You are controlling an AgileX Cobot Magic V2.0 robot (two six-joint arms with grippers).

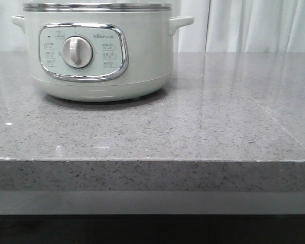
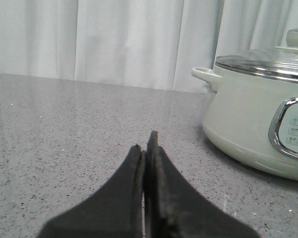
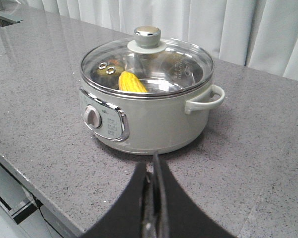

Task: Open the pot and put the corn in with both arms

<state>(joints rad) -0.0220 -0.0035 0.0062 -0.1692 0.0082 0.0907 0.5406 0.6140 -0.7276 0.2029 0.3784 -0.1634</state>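
Note:
The pot (image 1: 99, 51) is a pale green-white cooker with a chrome-framed panel and round knob, standing at the back left of the grey counter. It also shows in the left wrist view (image 2: 258, 124) and in the right wrist view (image 3: 149, 104). Its glass lid (image 3: 147, 62) with a round knob is on it. The yellow corn (image 3: 132, 83) lies inside the pot, seen through the lid. My left gripper (image 2: 145, 146) is shut and empty, low over the counter beside the pot. My right gripper (image 3: 151, 163) is shut and empty, well above the counter, away from the pot.
The grey speckled counter (image 1: 193, 127) runs to a front edge (image 1: 152, 160). White curtains (image 1: 254, 25) hang behind it. A sink corner (image 3: 2, 15) shows at the far end in the right wrist view.

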